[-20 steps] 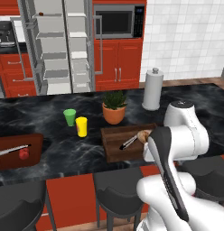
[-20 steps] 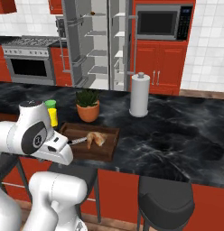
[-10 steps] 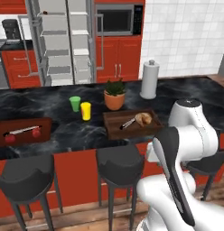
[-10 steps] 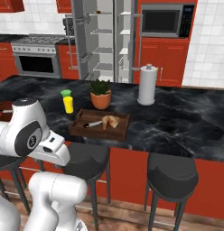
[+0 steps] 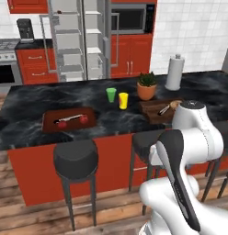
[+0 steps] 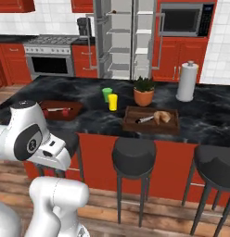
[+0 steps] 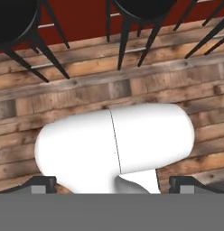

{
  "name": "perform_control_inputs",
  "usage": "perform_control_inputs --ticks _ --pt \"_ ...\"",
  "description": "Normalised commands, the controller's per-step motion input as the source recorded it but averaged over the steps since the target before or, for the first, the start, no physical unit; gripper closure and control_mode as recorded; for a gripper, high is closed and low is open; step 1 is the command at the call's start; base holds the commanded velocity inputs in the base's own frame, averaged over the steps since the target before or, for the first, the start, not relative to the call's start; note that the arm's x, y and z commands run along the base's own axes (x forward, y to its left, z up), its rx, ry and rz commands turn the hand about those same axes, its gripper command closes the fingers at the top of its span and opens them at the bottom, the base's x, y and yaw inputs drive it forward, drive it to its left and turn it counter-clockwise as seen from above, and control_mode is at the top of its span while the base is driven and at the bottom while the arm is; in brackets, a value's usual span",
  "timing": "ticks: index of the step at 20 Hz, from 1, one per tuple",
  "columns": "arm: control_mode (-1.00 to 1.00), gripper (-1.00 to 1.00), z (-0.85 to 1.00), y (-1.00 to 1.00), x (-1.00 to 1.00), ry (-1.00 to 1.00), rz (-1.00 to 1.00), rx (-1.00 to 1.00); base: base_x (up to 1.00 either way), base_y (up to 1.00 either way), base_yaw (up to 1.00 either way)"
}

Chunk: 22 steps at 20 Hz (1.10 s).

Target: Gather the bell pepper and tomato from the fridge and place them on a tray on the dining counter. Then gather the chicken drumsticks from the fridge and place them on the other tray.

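My gripper (image 7: pixel 113 184) hangs low in front of the dining counter (image 6: pixel 98 122), facing the wooden floor. Its two fingertips (image 7: pixel 41 182) stand wide apart, open, with nothing between them. On the black marble top the flat reddish-brown tray (image 5: pixel 69 120) carries small red pieces (image 5: pixel 62 124), too small to tell the tomato from the bell pepper. The dark brown raised-rim tray (image 6: pixel 151 121) holds the chicken drumsticks, a pale tan one (image 6: pixel 162 116) and a darker one (image 6: pixel 144 120). Behind the counter the grey fridge (image 5: pixel 83 41) stands with both doors open.
A green cup (image 5: pixel 111 94), a yellow cup (image 5: pixel 123 100), a potted plant (image 5: pixel 146 86) and a paper towel roll (image 5: pixel 174 72) stand on the counter between and behind the trays. Dark round stools (image 5: pixel 76 158) line its near side. Wooden floor lies under me.
The base has driven back from the counter, so the whole scene has shrunk and the stools have come further into view. The things on the trays stay put, and the gripper stays open.
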Motion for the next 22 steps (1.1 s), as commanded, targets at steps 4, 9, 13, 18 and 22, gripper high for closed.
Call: perform_control_inputs --ticks 4,9,13,18,22 --pt "1.0 -1.0 0.0 0.0 0.0 0.0 0.0 0.0 -0.16 1.0 -0.19" --pt "1.0 -1.0 0.0 0.0 0.0 0.0 0.0 0.0 -0.13 1.0 -0.18" --pt "1.0 -1.0 0.0 0.0 0.0 0.0 0.0 0.0 -0.03 1.0 -0.17" --pt "1.0 -1.0 0.0 0.0 0.0 0.0 0.0 0.0 0.0 1.0 -0.17" --pt "1.0 -1.0 0.0 0.0 0.0 0.0 0.0 0.0 0.08 1.0 -0.2"
